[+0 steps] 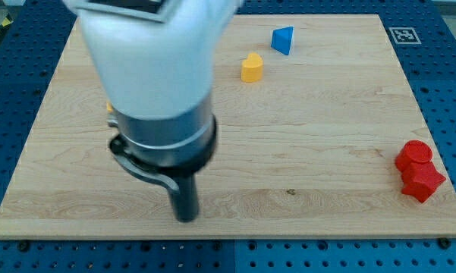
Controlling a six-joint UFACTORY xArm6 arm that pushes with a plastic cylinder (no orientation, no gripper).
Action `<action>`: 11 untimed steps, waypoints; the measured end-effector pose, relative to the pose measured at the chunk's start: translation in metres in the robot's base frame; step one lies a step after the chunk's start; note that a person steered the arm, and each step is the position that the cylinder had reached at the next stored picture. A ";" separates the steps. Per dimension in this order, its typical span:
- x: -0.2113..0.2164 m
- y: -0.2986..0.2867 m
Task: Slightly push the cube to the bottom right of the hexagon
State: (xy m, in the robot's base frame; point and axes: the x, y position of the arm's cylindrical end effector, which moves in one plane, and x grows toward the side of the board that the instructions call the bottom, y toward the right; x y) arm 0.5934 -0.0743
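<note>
My tip (186, 219) rests on the board near the view's bottom, left of centre. The wide arm body above it hides much of the board's left half. I cannot make out a cube or a hexagon. A small yellow-orange sliver (108, 108) of a block peeks out at the arm's left edge; its shape is hidden. A yellow heart-like block (252, 67) and a blue wedge-like block (283, 39) lie at the top centre, far from the tip. A red cylinder (415, 154) touches a red angular block (423, 182) at the right edge.
The wooden board (326, 136) lies on a blue perforated table (455, 91). A black-and-white marker (401, 35) sits at the board's top right corner.
</note>
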 end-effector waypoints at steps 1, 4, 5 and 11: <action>-0.021 -0.044; -0.057 -0.070; -0.061 -0.049; -0.072 -0.012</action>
